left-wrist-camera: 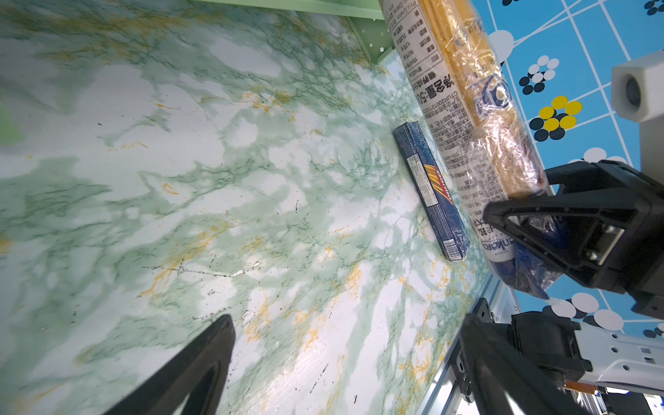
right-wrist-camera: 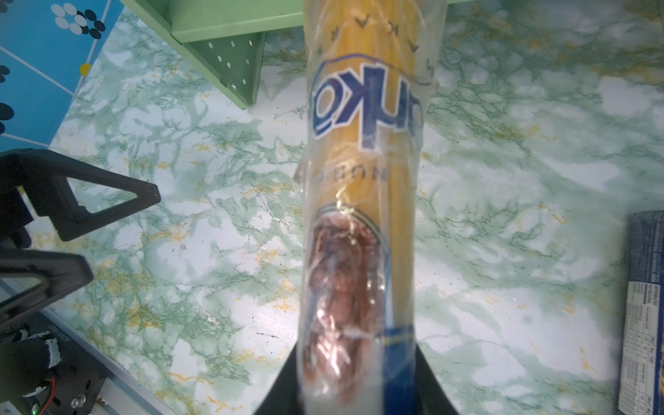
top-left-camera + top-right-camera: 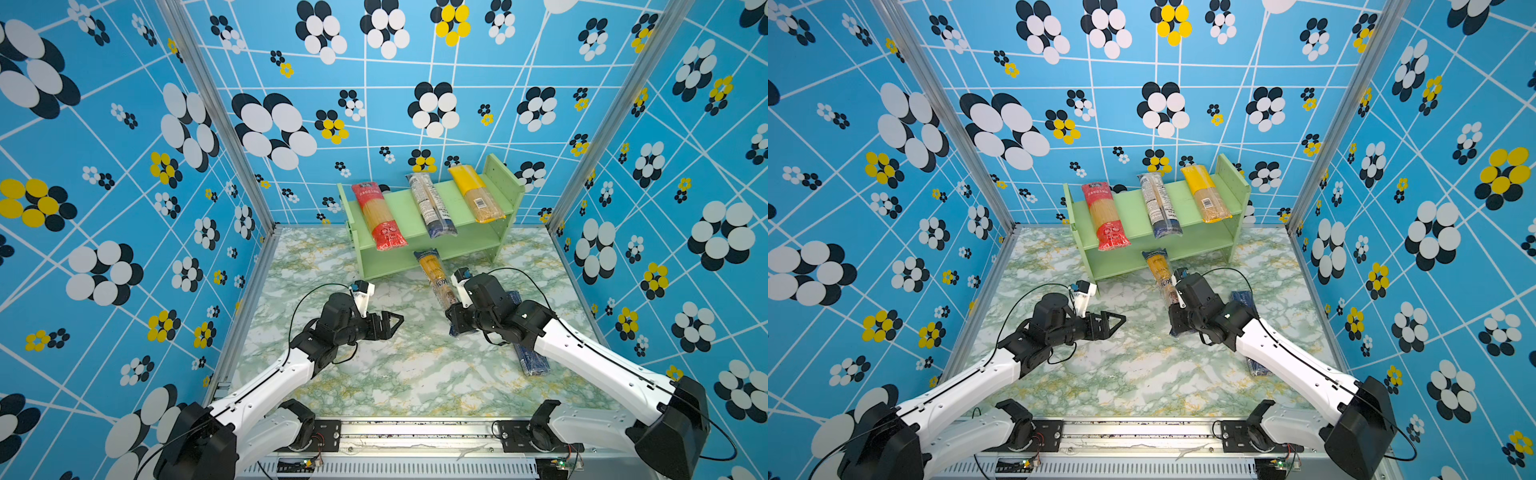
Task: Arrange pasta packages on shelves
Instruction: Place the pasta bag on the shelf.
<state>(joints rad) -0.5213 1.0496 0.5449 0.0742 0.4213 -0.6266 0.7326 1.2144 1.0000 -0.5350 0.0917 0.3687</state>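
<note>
Pasta pack (image 3: 438, 278) aimed end-on at the lower tier of the shelf (image 3: 473, 243).
Right hand (image 3: 454, 321) was clamped on the pack's near end; its long axis ran straight away from that hand, far tip seemingly at the tier's mouth. Left hand (image 3: 392, 322) hovered over the table (image 3: 374, 374), spread wide and empty, farther from the shelf. Dark blue pack (image 3: 534, 362) lay beneath the right arm.

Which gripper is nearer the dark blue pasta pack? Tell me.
Right. The right gripper, shut on the brownish spaghetti pack, is beside the dark blue pasta pack; the open left gripper is farther off.
</note>
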